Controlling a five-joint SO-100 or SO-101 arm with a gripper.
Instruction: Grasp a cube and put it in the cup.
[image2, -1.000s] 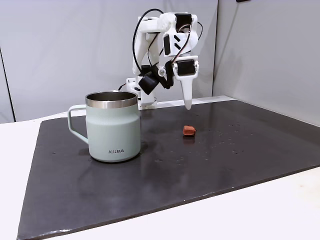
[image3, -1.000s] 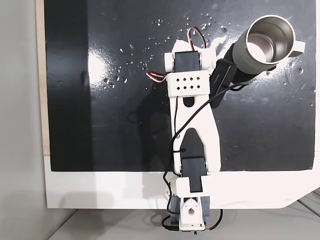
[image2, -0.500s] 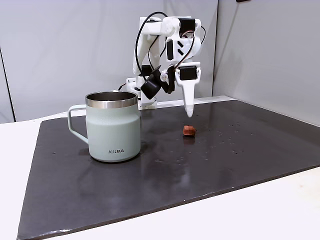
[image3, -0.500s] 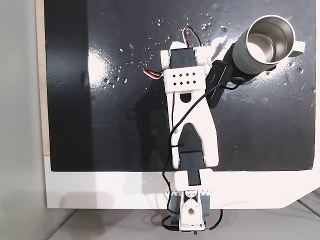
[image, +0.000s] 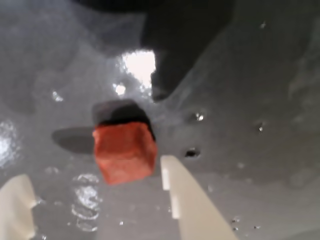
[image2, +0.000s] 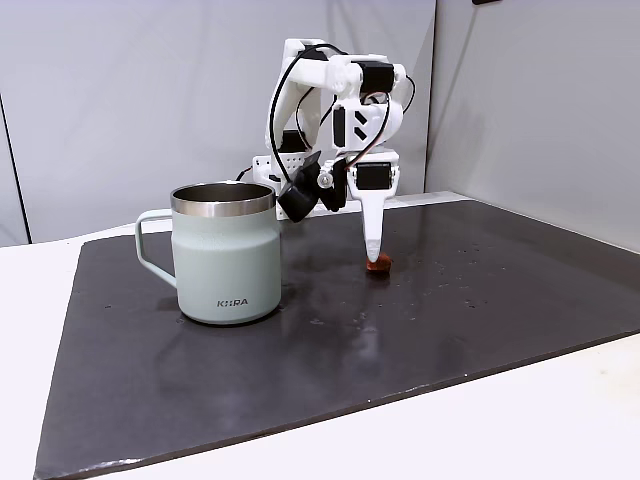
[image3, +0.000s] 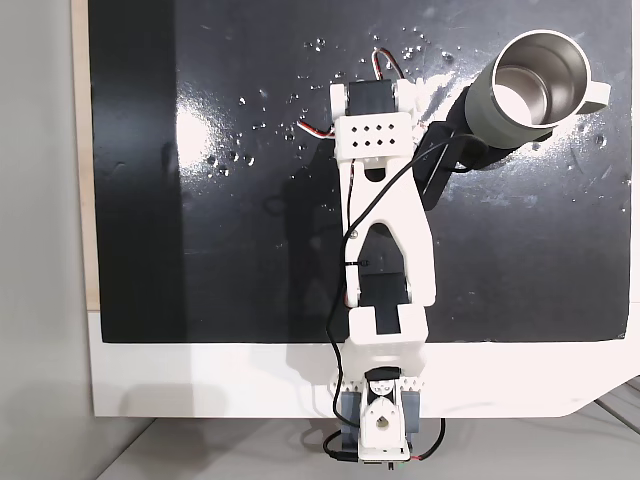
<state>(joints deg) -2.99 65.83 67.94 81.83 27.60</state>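
We see our gripper (image: 95, 200) spread wide around the cube (image: 124, 152), the fingers' rear parts cut off below; the cup (image2: 224, 252) stands apart.

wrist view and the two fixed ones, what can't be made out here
- Cube: in the top-down fixed view the arm covers it.
- End effector: the wrist view's bottom edge cuts off both fingers, one at lower left, one right of the cube; contact with the cube cannot be told.
- Cup: its dark lettering is too small in the side fixed view to read surely.
- Wrist view: blurred, with glare on the mat.
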